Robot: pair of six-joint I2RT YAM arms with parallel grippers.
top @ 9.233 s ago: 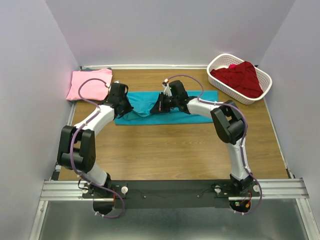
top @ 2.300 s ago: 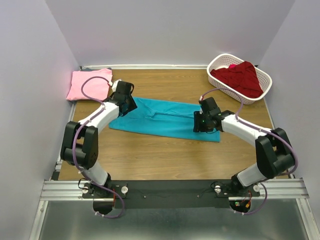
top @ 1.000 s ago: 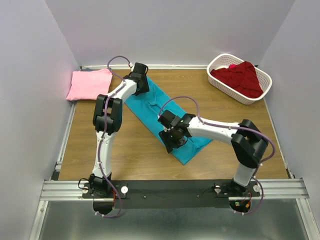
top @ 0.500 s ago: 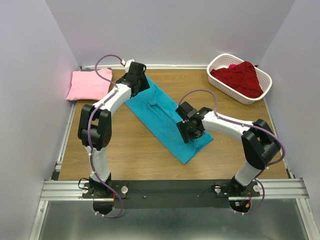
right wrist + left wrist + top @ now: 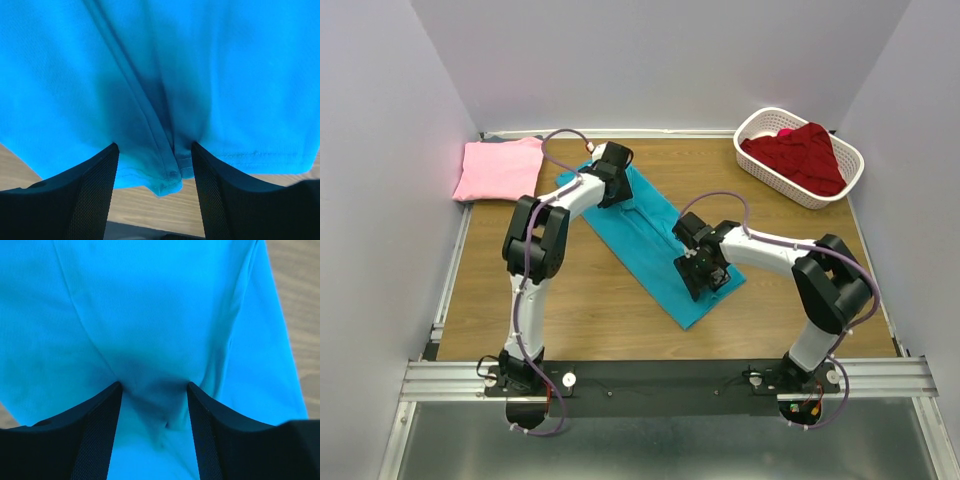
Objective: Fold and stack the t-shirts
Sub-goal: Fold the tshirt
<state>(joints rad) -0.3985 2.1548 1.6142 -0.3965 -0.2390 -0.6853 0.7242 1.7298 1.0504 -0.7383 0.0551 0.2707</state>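
Teal t-shirt (image 5: 650,240) lies as a long strip slanting across the table (image 5: 570,300), far end left, near end right; left gripper (image 5: 152,390) is clamped on a pucker of cloth at the far end; right gripper (image 5: 154,150) straddles the stitched hem near the low end, wood showing just past that edge; bare wood lies open near-left and right of the strip; pink t-shirt (image 5: 500,168) folded in the far-left corner; dark red t-shirt (image 5: 805,160) heaped in the basket (image 5: 760,122), well apart.
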